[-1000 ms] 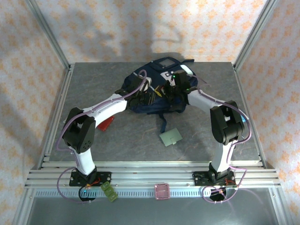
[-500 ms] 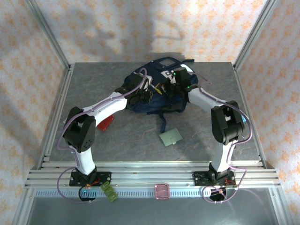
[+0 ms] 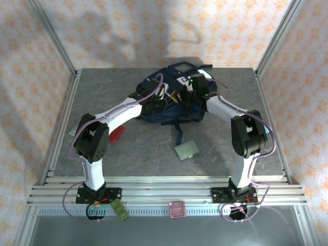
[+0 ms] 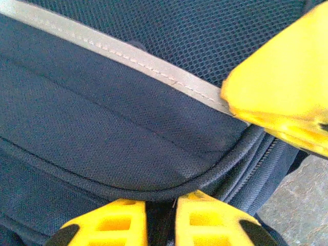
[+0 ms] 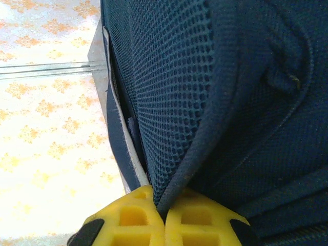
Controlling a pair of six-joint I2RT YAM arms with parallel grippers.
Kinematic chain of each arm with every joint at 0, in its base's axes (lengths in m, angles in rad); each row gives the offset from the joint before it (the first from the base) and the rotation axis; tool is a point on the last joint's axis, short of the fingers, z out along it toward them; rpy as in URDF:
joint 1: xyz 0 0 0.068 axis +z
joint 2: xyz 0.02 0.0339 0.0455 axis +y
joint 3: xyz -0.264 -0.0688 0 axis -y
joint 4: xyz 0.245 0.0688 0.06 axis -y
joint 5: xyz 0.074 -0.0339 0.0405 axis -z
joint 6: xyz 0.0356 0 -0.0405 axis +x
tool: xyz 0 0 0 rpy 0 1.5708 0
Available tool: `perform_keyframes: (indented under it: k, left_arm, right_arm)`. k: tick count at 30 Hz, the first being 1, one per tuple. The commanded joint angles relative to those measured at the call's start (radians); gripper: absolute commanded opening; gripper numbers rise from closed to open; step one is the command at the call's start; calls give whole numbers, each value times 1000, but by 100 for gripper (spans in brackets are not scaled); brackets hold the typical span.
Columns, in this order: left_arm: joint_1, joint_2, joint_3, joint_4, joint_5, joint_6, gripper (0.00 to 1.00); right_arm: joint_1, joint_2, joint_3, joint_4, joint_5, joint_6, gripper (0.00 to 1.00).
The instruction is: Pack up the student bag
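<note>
Bag station, notes at the grip.

Position: the student bag [image 3: 169, 117] lies at the far middle of the bench [image 3: 128, 154], mouth toward me, with one dark strap [image 3: 178, 134] trailing nearward.

My tools:
- Left tool [image 4: 161, 202] is together, pinched on the bag's piped seam edge. The cord sits right in the nip between the yellow fingers [image 4: 110, 223].
- Right tool [image 5: 159, 205] is also together, clamped on the mesh-lined rim at the other side of the mouth.
- From above, left tool [image 3: 160, 101] and right tool [image 3: 191, 98] flank the opening.

Step in hand, as I read it: spread the mouth and hold it wide for loading. To do it well:
- Draw the two rims apart evenly and slightly upward, so the fabric tents rather than drags the whole bag across the bench.
- The left bite is shallow, piping only. A hard tug could slip it, so I'd load it gently.
- Keep the pale stripe [image 4: 128, 51] taut as a check on tension.
- If one tool must let go to fetch, the mouth may sag.

Count:
- bags: one
- red flat item [image 3: 116, 134] on the bench, left: one
- pale green card [image 3: 186, 149], near the strap: one
- on the near rail: one green piece [image 3: 119, 209], one pink piece [image 3: 177, 209]
- yellow thing at the mouth [image 3: 175, 100]: too small to name
</note>
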Motion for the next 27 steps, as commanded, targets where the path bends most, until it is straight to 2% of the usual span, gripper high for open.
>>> perform_keyframes:
  k: [1, 4, 7, 8, 11, 12, 15, 16, 21, 27]
  left_arm:
    - [-6, 58, 26, 34, -25, -1, 6]
    - [-5, 57, 19, 25, -56, -2, 8]
    - [-6, 53, 6, 31, -64, -1, 30]
    - [-6, 53, 2, 38, -66, -3, 34]
    - [-6, 64, 7, 46, -56, -4, 30]
    - [-6, 70, 10, 47, -57, -7, 22]
    - [-5, 75, 12, 59, -72, -7, 8]
    - [-5, 76, 12, 61, -76, -6, 0]
    - [-2, 65, -11, 59, -126, -11, 0]
    - [49, -8, -84, 26, -273, -68, 0]
  right_arm:
    - [4, -80, 82, 123, -48, -20, 0]
    - [4, -79, 82, 124, -52, -20, 0]
    - [3, -80, 78, 136, -59, -13, 0]
    - [4, -79, 76, 140, -61, -9, 0]
    - [4, -79, 74, 148, -65, -3, 0]
    - [3, -81, 74, 148, -65, -4, 0]
    - [4, -84, 74, 146, -71, -3, 0]
    - [2, -85, 74, 145, -71, -4, 0]
    - [-4, -89, 76, 131, -67, -17, 0]
    - [-41, -119, -8, 139, -54, -30, 0]
